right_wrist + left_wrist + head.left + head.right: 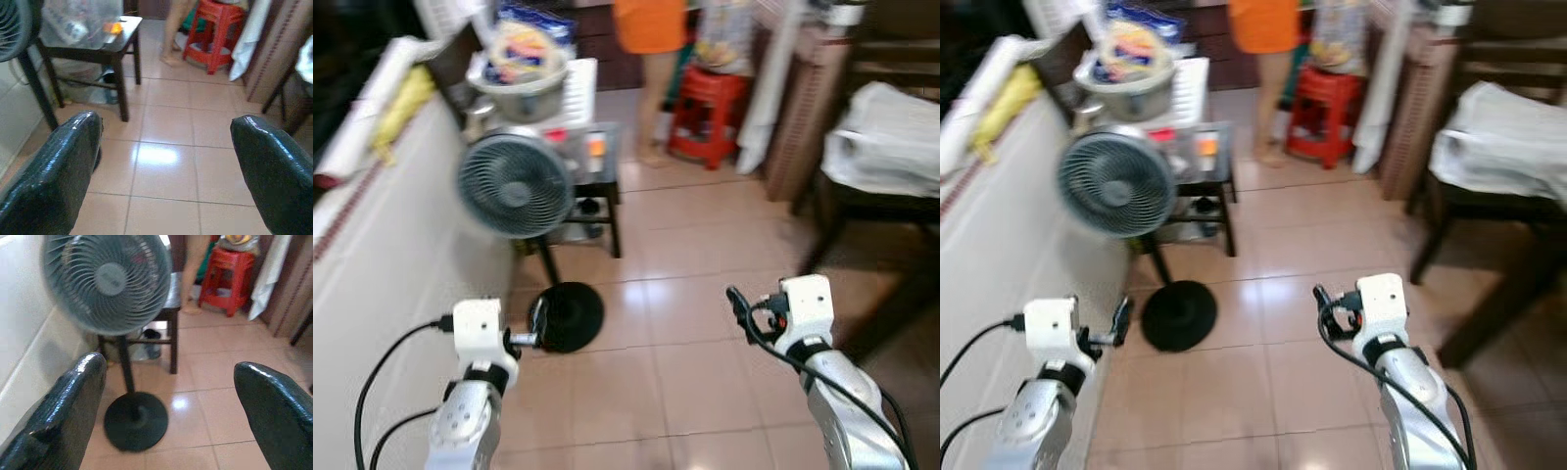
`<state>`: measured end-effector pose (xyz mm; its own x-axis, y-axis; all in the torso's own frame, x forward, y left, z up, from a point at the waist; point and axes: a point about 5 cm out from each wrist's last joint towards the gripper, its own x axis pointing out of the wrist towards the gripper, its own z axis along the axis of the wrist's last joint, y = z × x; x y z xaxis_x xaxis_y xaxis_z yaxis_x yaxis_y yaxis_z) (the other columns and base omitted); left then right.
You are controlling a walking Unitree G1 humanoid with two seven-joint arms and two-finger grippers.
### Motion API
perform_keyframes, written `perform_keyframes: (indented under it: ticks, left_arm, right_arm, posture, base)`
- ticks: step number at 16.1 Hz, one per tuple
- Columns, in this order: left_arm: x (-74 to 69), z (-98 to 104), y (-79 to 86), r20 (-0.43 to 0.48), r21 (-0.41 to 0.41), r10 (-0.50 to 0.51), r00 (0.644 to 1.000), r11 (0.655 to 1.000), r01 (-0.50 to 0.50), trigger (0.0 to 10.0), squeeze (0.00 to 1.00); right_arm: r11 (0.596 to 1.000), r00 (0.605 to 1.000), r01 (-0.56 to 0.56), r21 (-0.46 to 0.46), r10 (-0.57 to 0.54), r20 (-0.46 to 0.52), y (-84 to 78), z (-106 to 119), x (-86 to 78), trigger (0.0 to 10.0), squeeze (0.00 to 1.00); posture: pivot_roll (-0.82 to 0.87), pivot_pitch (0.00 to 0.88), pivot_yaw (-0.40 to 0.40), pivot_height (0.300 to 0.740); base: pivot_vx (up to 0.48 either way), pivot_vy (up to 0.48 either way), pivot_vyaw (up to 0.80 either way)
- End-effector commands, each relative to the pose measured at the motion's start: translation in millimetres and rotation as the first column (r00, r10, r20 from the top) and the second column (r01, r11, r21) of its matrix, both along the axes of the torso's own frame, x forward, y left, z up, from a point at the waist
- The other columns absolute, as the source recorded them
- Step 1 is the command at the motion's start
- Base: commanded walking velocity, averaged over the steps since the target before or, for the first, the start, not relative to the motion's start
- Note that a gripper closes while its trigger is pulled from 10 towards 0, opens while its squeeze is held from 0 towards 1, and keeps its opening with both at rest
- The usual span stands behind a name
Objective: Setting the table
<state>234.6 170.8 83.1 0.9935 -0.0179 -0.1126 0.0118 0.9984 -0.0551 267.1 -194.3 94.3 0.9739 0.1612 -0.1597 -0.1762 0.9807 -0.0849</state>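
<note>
1. No tableware can be made out; the dark piece ahead to the right is a chair, carrying a white bag [886,137].
2. Right tool [161,161], spread wide and empty, is nearer it.
3. Left tool [168,406], also wide and empty, faces the fan [514,184].

Glossy tan tiled floor [705,294] catching light, grey plastic fan [516,183] with matt black base, shiny red plastic stool [708,113], dark wooden chair [862,206] under white plastic bag [886,137], metal pot [521,93], glossy black fingers [63,416]
</note>
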Motion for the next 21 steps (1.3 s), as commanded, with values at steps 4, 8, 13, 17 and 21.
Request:
perform_keyframes:
  ticks: [4, 8, 13, 17, 21]
  left_arm:
    - [-1.3, -4.0, 3.0, -0.022, -0.022, 0.033, 0.999, 0.999, -0.033, 10.0, 0.00]
    - [4.1, -4.3, -3.4, -0.013, -0.049, 0.029, 0.999, 0.998, -0.030, 10.0, 0.00]
    - [4.4, -9.3, -4.1, -0.038, -0.069, 0.056, 0.998, 0.996, -0.059, 10.0, 0.00]
    - [10.2, -8.8, -0.8, -0.032, -0.072, 0.053, 0.998, 0.996, -0.055, 10.0, 0.00]
    - [16.1, -5.0, 1.1, -0.016, -0.055, 0.042, 0.999, 0.998, -0.043, 10.0, 0.00]
  right_arm:
    - [1.000, 1.000, -0.017, 0.009, 0.017, -0.007, 10.3, 1.6, 9.3, 10.0, 0.00]
    - [0.999, 1.000, -0.007, 0.037, 0.008, -0.027, 15.6, -2.9, 11.9, 10.0, 0.00]
    - [0.998, 0.998, -0.036, 0.044, 0.038, -0.052, 23.4, -9.1, 5.7, 10.0, 0.00]
    - [0.999, 0.998, -0.037, 0.041, 0.039, -0.045, 21.5, -5.5, 9.2, 10.0, 0.00]
    - [0.999, 0.999, -0.029, 0.043, 0.031, -0.041, 21.3, -4.3, 10.4, 10.0, 0.00]
  posture:
    - [-0.14, 0.065, 0.081, 0.740]
    - [-0.13, 0.080, 0.064, 0.740]
    - [-0.13, 0.080, 0.046, 0.740]
    - [-0.13, 0.078, 0.040, 0.740]
    - [-0.13, 0.076, 0.048, 0.740]
  base:
    - [0.000, 0.000, -0.79]
    - [0.000, 0.000, -0.79]
    - [0.000, 0.000, -0.79]
    - [0.000, 0.000, -0.79]
    - [0.000, 0.000, -0.79]
